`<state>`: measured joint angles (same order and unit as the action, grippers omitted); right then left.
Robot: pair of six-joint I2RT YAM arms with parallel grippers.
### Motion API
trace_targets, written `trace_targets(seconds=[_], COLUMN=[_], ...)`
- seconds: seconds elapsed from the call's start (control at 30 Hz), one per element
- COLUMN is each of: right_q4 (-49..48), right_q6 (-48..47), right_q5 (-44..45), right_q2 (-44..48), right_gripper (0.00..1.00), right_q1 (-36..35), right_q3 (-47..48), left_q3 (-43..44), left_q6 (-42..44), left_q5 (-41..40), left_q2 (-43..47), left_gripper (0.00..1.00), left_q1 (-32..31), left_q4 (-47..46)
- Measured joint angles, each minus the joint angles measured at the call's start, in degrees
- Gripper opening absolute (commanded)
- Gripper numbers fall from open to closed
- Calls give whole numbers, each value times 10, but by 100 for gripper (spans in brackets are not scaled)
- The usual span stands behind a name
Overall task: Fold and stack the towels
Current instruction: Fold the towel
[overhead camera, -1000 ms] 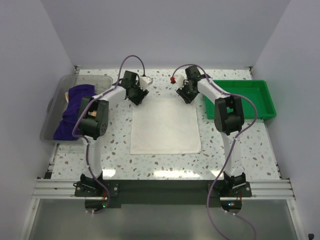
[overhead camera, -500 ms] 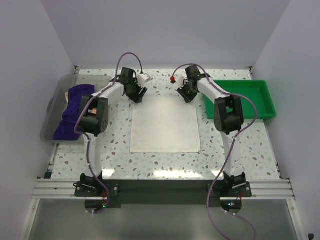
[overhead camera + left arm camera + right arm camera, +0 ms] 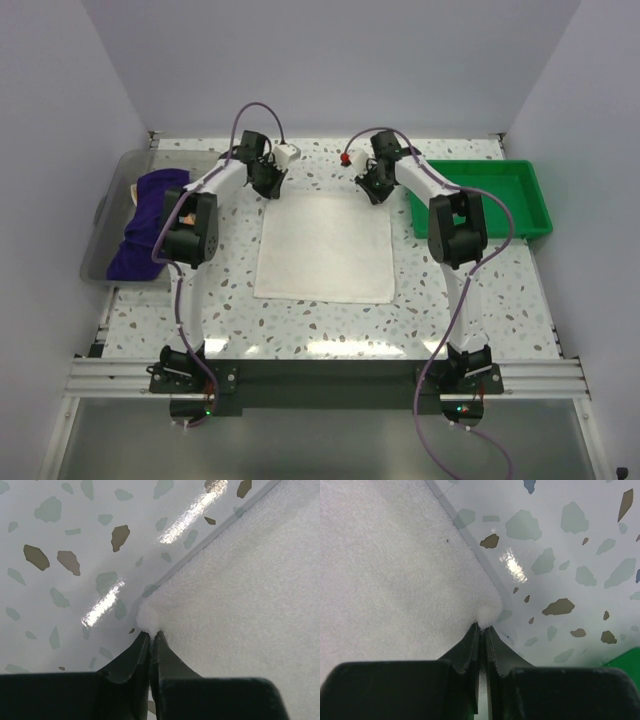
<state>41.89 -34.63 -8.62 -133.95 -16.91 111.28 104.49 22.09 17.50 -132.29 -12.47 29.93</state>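
Observation:
A plain white towel (image 3: 325,248) lies spread flat in the middle of the speckled table. My left gripper (image 3: 268,187) is shut on its far left corner (image 3: 149,621), the cloth pinched between the black fingertips. At the far right corner (image 3: 487,614) my right gripper (image 3: 376,192) is shut on the towel in the same way. A deep purple towel (image 3: 145,222) lies bunched in the clear bin on the left. The lettered towel is out of view.
A clear plastic bin (image 3: 108,215) stands at the left edge of the table. A shallow green tray (image 3: 525,190) sits at the right. White walls enclose the table on three sides.
Both grippers have closed on the white towel's far corners. The left gripper moved left and further back, and the towel's left side has shifted a little to the left.

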Motion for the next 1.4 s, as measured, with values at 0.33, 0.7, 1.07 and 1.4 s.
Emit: trace_targets(seconds=[0.33,0.7,1.07,1.4], right_q4=[-2,-20,-64,-68], right_q6=[1,6,32,93], right_q5=[7,38,54,45], right_q2=[4,104,351,648], right_gripper=[0,0,0,0], right_q1=[-1,-8,-31,-83], right_q3=[19,47,-100,-307], left_q3=[-21,-70,-250,-422], left_q6=[10,5,-42,-123], left_q5=[-23,-60,-110,-210], left_q2=[20,131,398,678], left_gripper=[0,0,0,0], left_q1=[0,-1,-32,-116], left_q4=[-9,-87,-211,-234])
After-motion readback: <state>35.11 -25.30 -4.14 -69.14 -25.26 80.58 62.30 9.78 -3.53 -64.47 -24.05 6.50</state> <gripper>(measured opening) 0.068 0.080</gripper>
